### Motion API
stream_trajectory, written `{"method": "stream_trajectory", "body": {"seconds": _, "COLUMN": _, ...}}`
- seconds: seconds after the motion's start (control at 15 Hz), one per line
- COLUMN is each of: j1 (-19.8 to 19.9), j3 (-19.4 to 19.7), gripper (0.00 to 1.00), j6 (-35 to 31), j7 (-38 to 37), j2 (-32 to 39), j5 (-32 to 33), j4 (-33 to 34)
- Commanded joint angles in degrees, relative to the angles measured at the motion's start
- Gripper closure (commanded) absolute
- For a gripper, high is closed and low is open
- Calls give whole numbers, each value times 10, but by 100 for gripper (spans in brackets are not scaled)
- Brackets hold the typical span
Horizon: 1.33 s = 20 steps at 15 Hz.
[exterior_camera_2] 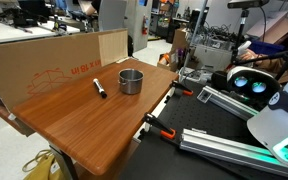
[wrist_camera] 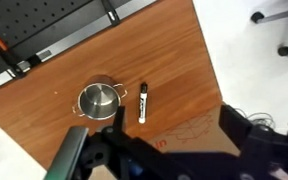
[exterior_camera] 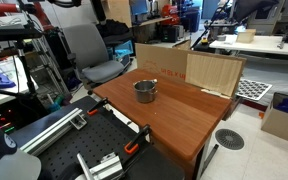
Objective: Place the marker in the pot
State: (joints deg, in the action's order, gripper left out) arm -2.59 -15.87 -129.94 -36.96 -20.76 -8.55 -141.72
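A small shiny silver pot [exterior_camera: 145, 91] stands on the wooden table [exterior_camera: 179, 125], near a flat cardboard box [exterior_camera: 184, 68]. It shows in both exterior views [exterior_camera_2: 131, 81] and in the wrist view [wrist_camera: 97, 99]. A black-and-white marker [exterior_camera_2: 100, 88] lies flat on the table beside the pot, a short gap away [wrist_camera: 142, 102]. In one exterior view I cannot make the marker out. My gripper [wrist_camera: 172, 125] shows in the wrist view, as dark, blurred fingers high above the table. The fingers are spread wide, open, with nothing between them.
The cardboard box [exterior_camera_2: 44, 65] stands upright along the table's far side [wrist_camera: 189, 135]. Orange-handled clamps [exterior_camera_2: 159, 128] grip the table edge beside a black perforated base [exterior_camera: 74, 140]. A grey office chair [exterior_camera: 89, 50] and cluttered desks stand beyond.
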Motion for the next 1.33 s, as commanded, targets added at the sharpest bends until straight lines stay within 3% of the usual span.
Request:
{"method": "stream_trajectory", "body": {"seconds": 0.0, "j1": 7, "j3": 15, "gripper": 0, "j6": -2, "j7": -20, "j2": 61, "j5": -6, "j4": 53}}
{"method": "stream_trajectory", "body": {"seconds": 0.67, "j1": -5, "j3": 45, "gripper": 0, "j6": -31, "j7": -75, "j2": 199, "j5": 29, "j4": 166}}
{"method": "stream_trajectory", "body": {"seconds": 1.27, "j1": -46, "j3": 92, "gripper": 0, "j6": -33, "j7": -182, "j2": 332, "j5": 155, "j4": 243}}
